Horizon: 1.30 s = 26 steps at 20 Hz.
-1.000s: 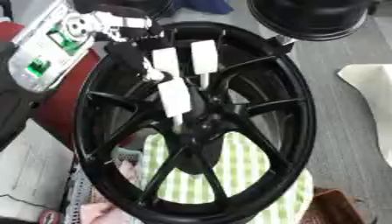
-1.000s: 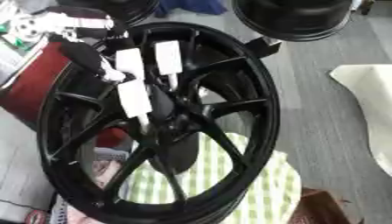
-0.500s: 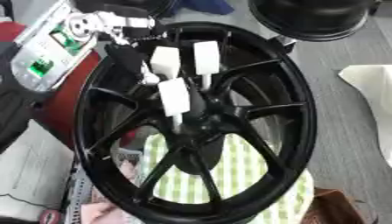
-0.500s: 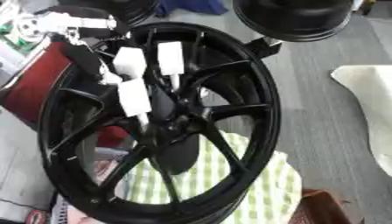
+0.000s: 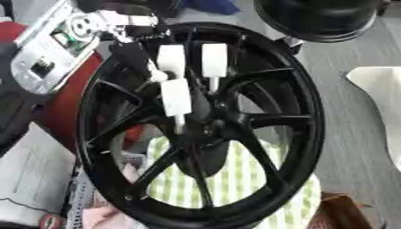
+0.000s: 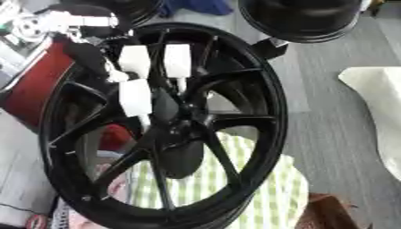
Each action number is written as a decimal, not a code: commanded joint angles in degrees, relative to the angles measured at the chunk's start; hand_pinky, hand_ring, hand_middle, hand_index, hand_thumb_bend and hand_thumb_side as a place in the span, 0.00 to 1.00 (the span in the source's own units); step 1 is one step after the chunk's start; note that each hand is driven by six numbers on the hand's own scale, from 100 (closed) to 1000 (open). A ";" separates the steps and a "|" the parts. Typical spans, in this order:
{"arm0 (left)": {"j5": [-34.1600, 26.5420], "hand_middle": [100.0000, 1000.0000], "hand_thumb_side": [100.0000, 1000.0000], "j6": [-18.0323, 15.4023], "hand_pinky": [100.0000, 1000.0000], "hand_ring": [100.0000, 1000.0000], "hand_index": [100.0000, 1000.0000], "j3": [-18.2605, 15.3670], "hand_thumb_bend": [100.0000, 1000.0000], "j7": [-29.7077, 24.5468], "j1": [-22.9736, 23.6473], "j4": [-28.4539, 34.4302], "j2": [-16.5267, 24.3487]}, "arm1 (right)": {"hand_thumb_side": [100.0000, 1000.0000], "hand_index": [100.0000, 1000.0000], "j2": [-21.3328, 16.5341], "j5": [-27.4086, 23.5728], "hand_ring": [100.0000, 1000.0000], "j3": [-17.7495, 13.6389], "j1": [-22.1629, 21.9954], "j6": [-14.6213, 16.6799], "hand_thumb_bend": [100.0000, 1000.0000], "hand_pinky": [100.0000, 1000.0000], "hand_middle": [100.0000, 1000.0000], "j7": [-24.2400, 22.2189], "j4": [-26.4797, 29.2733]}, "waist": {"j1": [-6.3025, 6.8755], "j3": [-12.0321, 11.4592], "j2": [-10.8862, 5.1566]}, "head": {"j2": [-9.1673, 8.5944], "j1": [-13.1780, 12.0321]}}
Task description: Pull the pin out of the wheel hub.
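The wheel (image 5: 258, 120) looks like glossy black metal. Under it lies green checked cloth (image 5: 235, 179). The floor (image 5: 352, 53) is grey wood-grain.

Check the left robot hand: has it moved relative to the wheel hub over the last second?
No. The left robot hand still sits at the same spot over the spokes, just above the wheel hub; only the wheel turns slightly.
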<state>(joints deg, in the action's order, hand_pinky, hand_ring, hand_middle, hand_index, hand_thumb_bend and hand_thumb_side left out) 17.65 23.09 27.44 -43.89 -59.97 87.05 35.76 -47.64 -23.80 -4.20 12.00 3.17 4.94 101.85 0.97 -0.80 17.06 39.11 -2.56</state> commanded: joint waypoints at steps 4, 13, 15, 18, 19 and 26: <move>-3.14 0.31 0.13 1.90 0.74 0.54 0.50 -3.85 0.00 1.56 -1.77 3.58 1.26 | 0.47 0.70 -1.40 0.36 0.65 -0.64 0.13 0.31 0.11 0.72 0.59 0.02 0.14 | -0.22 -0.21 -1.17 | -0.39 0.20; -6.56 0.29 0.11 3.11 0.73 0.53 0.48 -10.83 0.00 7.56 -1.64 7.58 4.95 | 0.47 0.70 -1.60 0.27 0.65 -1.03 -0.29 0.57 0.11 0.72 0.59 0.34 0.20 | -0.45 -1.04 -1.34 | -0.17 0.85; -7.43 0.29 0.10 3.35 0.73 0.53 0.48 -13.13 0.00 9.95 -0.47 8.25 7.23 | 0.46 0.70 -1.79 0.13 0.65 -1.29 -0.46 0.76 0.11 0.72 0.59 0.57 0.38 | -0.50 -1.32 -1.39 | -0.16 1.12; -8.34 0.29 0.09 3.69 0.74 0.53 0.49 -17.29 0.00 14.41 3.46 9.18 12.94 | 0.46 0.70 -2.03 0.01 0.65 -1.72 -0.88 1.08 0.11 0.72 0.59 0.92 0.79 | -0.68 -1.77 -1.43 | -0.10 1.64; -9.11 0.29 0.09 3.83 0.74 0.53 0.49 -18.83 0.00 16.06 5.25 9.46 15.00 | 0.46 0.70 -2.06 -0.01 0.65 -1.86 -1.01 1.16 0.11 0.72 0.59 1.08 0.90 | -0.77 -1.88 -1.43 | -0.07 1.74; -16.26 0.30 0.08 4.40 0.74 0.54 0.50 -30.07 0.00 28.26 20.73 9.41 25.46 | 0.46 0.70 -1.96 0.05 0.65 -2.95 -1.86 1.66 0.11 0.72 0.59 2.37 1.25 | -1.77 -3.20 -1.45 | -0.38 2.31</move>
<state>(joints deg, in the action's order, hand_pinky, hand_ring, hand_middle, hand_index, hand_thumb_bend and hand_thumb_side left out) 2.66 27.49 0.08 -17.74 -38.92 95.93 57.51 -47.66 -23.85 -6.06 9.98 4.71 6.91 101.93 -0.87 -4.03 16.96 39.15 -0.46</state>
